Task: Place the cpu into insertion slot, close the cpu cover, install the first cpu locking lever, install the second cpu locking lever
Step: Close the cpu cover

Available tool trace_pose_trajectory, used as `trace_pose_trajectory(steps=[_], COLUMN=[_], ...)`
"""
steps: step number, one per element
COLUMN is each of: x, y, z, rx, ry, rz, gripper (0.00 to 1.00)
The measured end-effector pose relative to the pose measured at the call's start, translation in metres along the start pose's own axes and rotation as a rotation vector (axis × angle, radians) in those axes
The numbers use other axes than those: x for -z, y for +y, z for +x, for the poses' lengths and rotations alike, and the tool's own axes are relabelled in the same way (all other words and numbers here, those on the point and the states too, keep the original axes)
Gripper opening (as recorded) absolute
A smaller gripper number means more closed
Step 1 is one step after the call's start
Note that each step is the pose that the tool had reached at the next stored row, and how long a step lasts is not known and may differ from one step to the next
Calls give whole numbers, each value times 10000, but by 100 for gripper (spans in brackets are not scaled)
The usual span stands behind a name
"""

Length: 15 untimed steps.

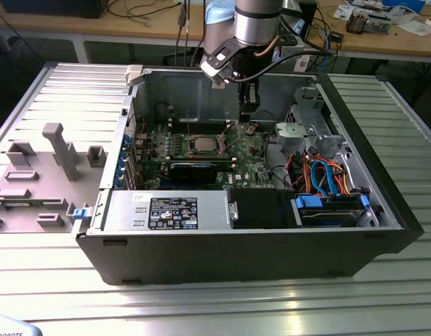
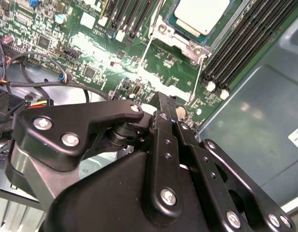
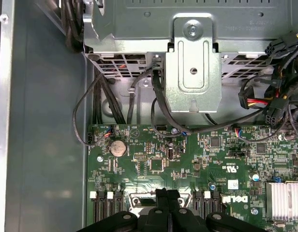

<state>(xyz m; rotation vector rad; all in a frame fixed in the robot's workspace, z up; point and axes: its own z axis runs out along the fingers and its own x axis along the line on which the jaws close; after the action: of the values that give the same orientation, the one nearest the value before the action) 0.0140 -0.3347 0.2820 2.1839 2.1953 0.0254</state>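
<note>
One hand [image 2: 164,101], closed on nothing, hovers near the seated cpu [image 2: 201,14].

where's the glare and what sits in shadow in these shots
Exterior view: overhead light streaks white on the ribbed table; the computer case interior is dimmer. Second wrist view: glare whitens patches of the motherboard and the cpu; the gripper is dark. First wrist view: even light, little glare.
</note>
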Motion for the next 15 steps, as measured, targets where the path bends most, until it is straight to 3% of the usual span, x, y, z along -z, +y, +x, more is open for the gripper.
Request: trace_pose_trajectory(steps=[3, 5, 7, 12, 15], x=[-9, -93, -137, -222, -223], y=[44, 169, 180, 176, 177], z=[1, 1, 2, 2, 2], rx=[0, 2, 1, 67, 71], ry=[5, 1, 3, 5, 5], rz=[6, 58, 82, 263, 268], gripper=[11, 11, 11, 11, 11])
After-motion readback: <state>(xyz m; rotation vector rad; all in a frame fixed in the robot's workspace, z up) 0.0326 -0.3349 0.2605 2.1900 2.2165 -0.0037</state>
